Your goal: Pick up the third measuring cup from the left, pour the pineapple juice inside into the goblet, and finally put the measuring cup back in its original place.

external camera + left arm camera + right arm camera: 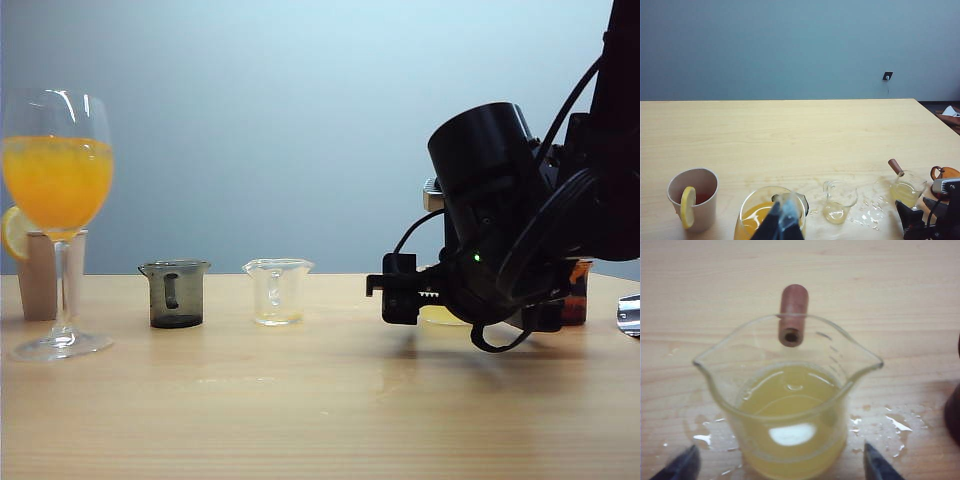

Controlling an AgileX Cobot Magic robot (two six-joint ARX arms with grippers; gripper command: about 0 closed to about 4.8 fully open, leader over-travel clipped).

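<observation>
1. Exterior view: right gripper (402, 289) hangs low at the third measuring cup (440, 314), hiding most of it; a smoky grey cup (176, 294) and a clear handled cup (277, 291) stand left, the goblet (58, 215) of orange drink far left.
2. Pale wood table (300, 410), wet in patches; blue-grey wall.
3. Right wrist view: fingers (877, 464) spread wide, flanking the cup (790, 400) of pineapple juice (790, 405), not touching.
4. Left wrist view: left gripper (781, 225) above the goblet (767, 212), shut; paper cup (694, 205) with lemon beside.

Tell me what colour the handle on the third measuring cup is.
Reddish brown handle on the third measuring cup, clearest in the right wrist view.
</observation>
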